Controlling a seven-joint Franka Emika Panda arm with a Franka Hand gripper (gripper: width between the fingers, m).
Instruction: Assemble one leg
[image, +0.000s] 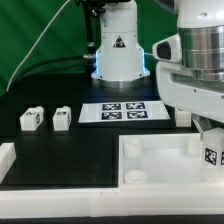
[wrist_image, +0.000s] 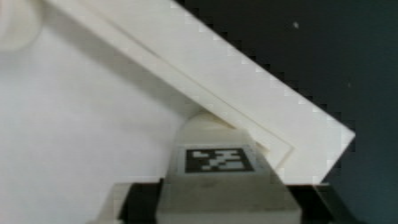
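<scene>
Leg at the tray corner.
The fingers (wrist_image: 217, 190) seem clenched on a leg (wrist_image: 221, 152), holding it inside the tray (image: 160, 160) against the rim corner; two more legs (image: 31, 118) sit on the table (image: 60, 145).

My arm enters from the exterior view's right, and my gripper (image: 209, 140) is lowered over the tray's far right corner, with a tagged leg (image: 211, 153) at its tip; the jaws are closed on it. White tray (image: 135, 150) with raised rim: front of the black table (image: 60, 95). Marker board (image: 123, 112): flat, mid-table. Two loose legs (image: 31, 119) and (image: 61, 118): side by side on the exterior view's left, well apart from the tray. Another small white piece (image: 183, 118) lies just beyond the tray.
</scene>
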